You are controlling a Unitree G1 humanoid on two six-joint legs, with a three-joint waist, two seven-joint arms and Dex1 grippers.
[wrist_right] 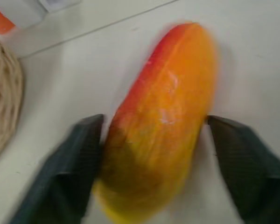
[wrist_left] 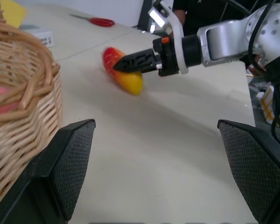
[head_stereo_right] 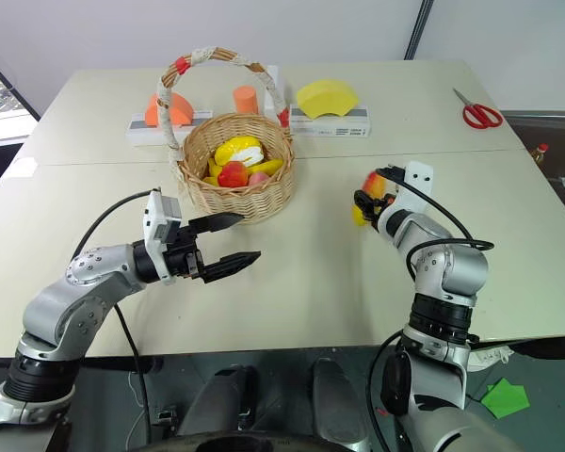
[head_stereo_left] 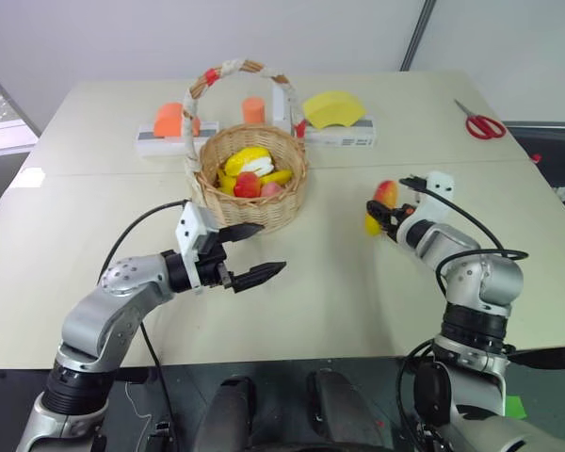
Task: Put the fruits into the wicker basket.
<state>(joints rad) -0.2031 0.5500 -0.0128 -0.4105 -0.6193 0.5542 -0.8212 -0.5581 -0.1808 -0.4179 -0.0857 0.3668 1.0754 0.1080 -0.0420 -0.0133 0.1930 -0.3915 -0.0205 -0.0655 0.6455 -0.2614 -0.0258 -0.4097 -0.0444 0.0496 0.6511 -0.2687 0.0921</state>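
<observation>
Table [head_stereo_left: 339, 311] pale. Wicker basket [head_stereo_left: 252, 179] at 12 o'clock from left gripper [head_stereo_left: 250, 254], peach [head_stereo_left: 271, 189] and pear-like fruit [head_stereo_left: 248, 185] inside beside banana bunch [head_stereo_left: 250, 162]. Left gripper wide, empty. Right gripper [head_stereo_left: 379, 218], at 3 o'clock from basket, straddles mango [head_stereo_left: 380, 205] on the tabletop; grip not certain.

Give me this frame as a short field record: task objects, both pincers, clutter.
mango: on the table right of the basket, between the right pincer's fingers
wicker basket: centre of table, upright, holds a banana bunch and a red and a pink fruit
left pincer: open, holds nothing, in front of the basket
right pincer: one finger on each side of the mango; firm grip cannot be told
table: beige
far edge: orange and yellow foam shapes on white bases
scissors: red, far right corner
</observation>
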